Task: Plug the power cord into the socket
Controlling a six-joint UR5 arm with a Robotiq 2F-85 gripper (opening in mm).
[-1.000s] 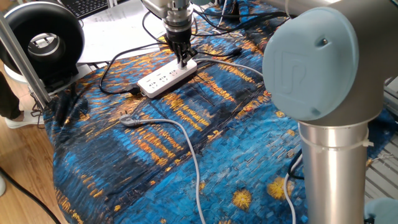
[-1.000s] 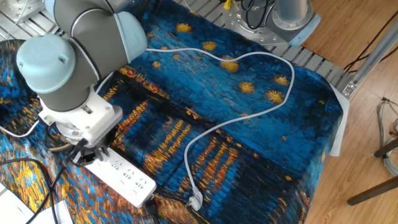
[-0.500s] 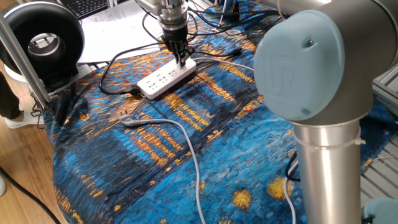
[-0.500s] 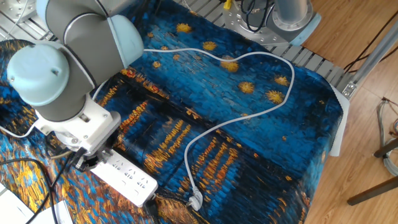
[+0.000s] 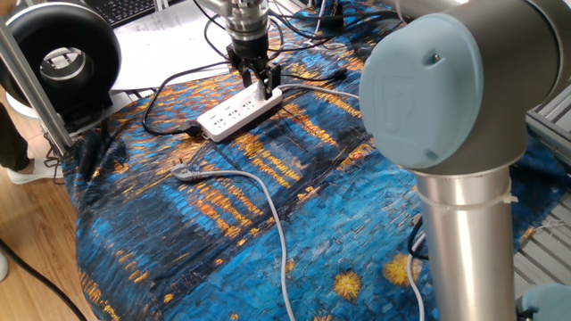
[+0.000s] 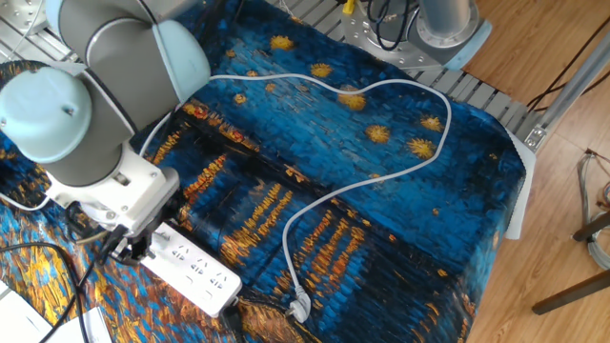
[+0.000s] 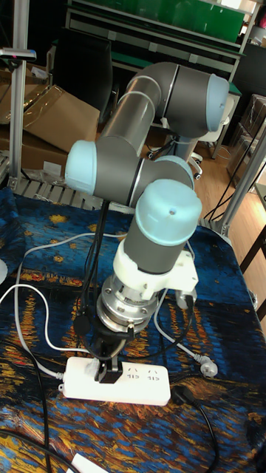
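The socket (image 5: 234,111) is a long white power strip lying on the blue and orange cloth, also seen in the other fixed view (image 6: 195,278) and the tall view (image 7: 140,384). My gripper (image 5: 257,82) points straight down at the strip's far end, its dark fingers standing apart and hovering above the strip's top face (image 6: 129,252) (image 7: 108,367). The power cord (image 5: 335,92), thin and white, runs off to the right from under the gripper. Its plug is hidden beneath the fingers.
A thicker grey cable (image 5: 259,192) snakes across the cloth, its loose metallic end (image 5: 186,173) left of the middle. A separate black cable (image 5: 169,134) curls off to the left. A black round device (image 5: 62,58) and papers (image 5: 169,40) lie behind.
The gripper has shifted slightly along the strip's far end, and its fingers have spread apart where they were pinched together. The strip and the cables have stayed in place.
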